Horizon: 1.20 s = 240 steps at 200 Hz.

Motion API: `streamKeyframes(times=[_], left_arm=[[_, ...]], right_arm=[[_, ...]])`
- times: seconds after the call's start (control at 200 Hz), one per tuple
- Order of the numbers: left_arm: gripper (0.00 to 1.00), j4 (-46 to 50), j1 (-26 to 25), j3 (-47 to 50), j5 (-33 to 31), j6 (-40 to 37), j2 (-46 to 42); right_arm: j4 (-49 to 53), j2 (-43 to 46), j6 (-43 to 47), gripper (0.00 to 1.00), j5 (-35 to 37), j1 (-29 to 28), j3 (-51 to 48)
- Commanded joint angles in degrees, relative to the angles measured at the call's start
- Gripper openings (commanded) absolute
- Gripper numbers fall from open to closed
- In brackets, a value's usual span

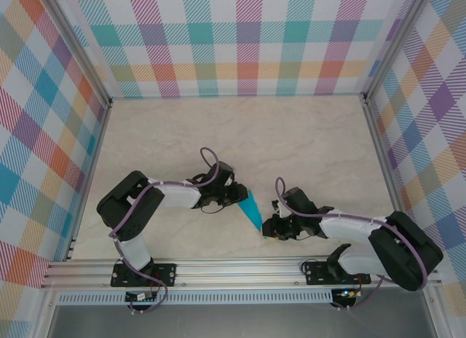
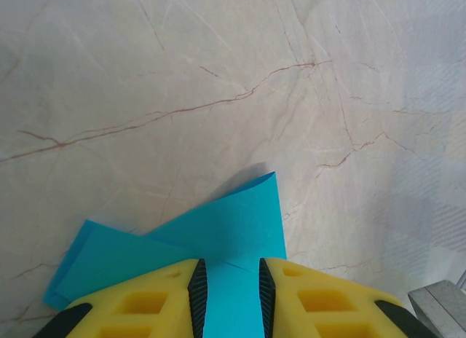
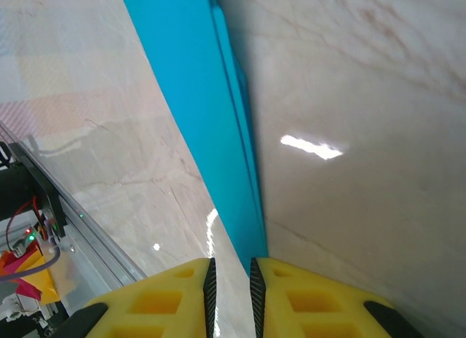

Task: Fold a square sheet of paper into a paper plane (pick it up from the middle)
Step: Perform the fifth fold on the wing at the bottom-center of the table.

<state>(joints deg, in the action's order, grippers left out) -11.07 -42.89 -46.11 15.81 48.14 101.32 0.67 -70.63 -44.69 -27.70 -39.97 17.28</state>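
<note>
right wrist: paper plane wide end cropped

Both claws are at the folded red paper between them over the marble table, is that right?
Not quite: the folded paper is teal-blue, not red. The top external view shows it, with the left claw pinching it and the right claw not yet closed on it over the marble table.

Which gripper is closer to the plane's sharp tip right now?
Right. The right gripper is open around the paper plane at its narrow tip end; the left gripper grips the wide end.
</note>
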Motion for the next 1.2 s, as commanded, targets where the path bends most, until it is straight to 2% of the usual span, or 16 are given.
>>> streamKeyframes(times=[0.0,0.125,0.23,0.415,0.52,0.71,0.985,1.195], left_arm=[[0.28,5.3,0.2,-0.2,-3.8,-1.4,2.8],[0.28,5.3,0.2,-0.2,-3.7,-1.5,2.7],[0.29,5.1,0.2,-0.3,-3.4,-1.4,2.6],[0.29,5.2,0.1,-0.4,-3.2,-1.4,2.3],[0.29,5.0,0.1,-0.5,-2.9,-1.4,2.0],[0.31,4.9,0.2,-1.0,-1.1,-2.3,-0.6],[0.40,8.6,-0.2,-2.5,0.2,-3.9,-8.7],[0.41,4.7,-2.0,-0.5,2.3,-1.1,-10.2]], right_arm=[[11.1,3.4,1.0,0.23,-0.9,-0.5,-0.6],[14.3,7.8,1.4,0.25,0.4,-0.5,3.4],[13.6,7.8,1.2,0.25,0.9,-0.5,7.1],[7.9,-0.4,-0.1,0.23,0.8,-0.5,10.0],[4.3,-6.3,-0.8,0.18,-0.7,-0.6,9.8],[3.7,-12.2,-1.3,0.09,1.5,-0.6,8.0],[1.7,-13.8,-2.7,0.07,2.2,-0.7,6.4],[1.3,-13.7,-3.5,0.07,2.8,-0.7,6.5]])
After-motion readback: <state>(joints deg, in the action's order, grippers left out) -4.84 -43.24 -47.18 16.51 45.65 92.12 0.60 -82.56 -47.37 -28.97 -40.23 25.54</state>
